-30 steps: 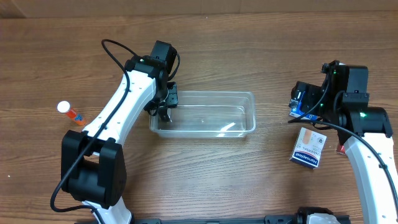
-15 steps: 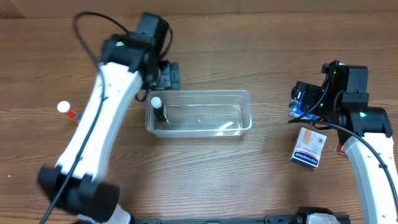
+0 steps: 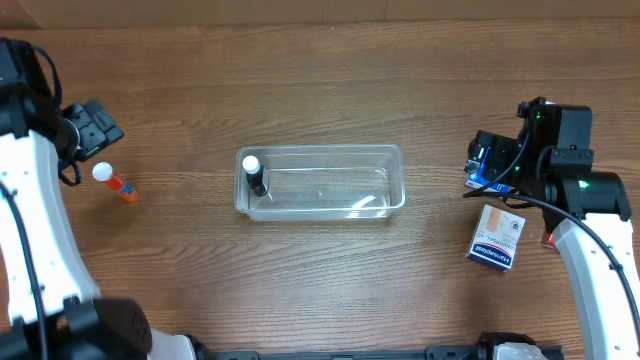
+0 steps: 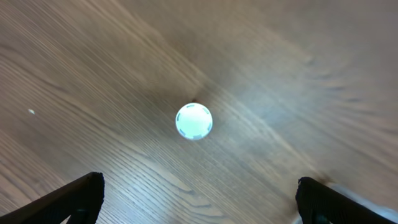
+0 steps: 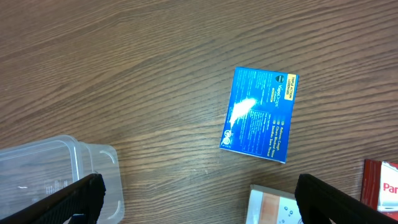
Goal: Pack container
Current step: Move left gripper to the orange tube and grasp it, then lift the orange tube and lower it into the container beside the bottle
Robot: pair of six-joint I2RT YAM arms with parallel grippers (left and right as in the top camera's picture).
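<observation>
With the small bottle (image 3: 256, 172) now sitting in the container (image 3: 396, 153) in the middle of the counter (image 3: 320, 290), the left pincer (image 4: 202, 199), wide and empty, is swinging out over the white-capped tube (image 4: 194, 121), likely next, while the right pincer (image 5: 202, 200) is idling wide.

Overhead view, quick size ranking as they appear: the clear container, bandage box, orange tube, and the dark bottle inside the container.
1. clear container
2. bandage box
3. orange tube and dark bottle: they look about alike, so I won't rank them.
</observation>
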